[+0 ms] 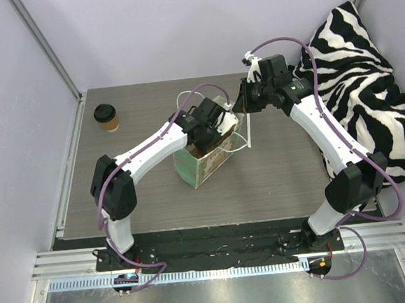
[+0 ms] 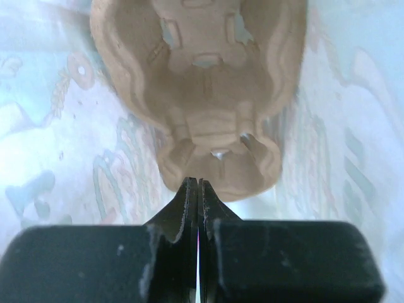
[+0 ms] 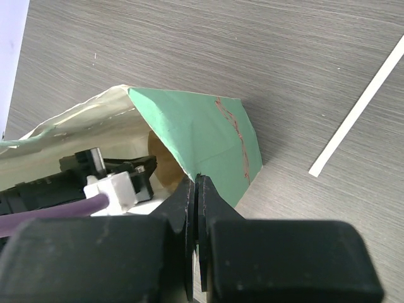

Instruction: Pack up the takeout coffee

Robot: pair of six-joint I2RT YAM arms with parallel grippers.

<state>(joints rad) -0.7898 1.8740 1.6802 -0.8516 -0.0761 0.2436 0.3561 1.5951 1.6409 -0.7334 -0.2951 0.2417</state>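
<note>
The left gripper reaches down into the mint-green bag, fingers pinched on the near rim of the pulp carrier just ahead, whose far end is cut off. The right gripper clamps the bag's rim. The takeout coffee stands well left of both, outside the bag

My left pincer and right pincer are black. The cup is tan-brown under a black lid. The bag is mint-green, the carrier brown, the bench grey wood-grain, and the cushion zebra-striped black and white.
</note>
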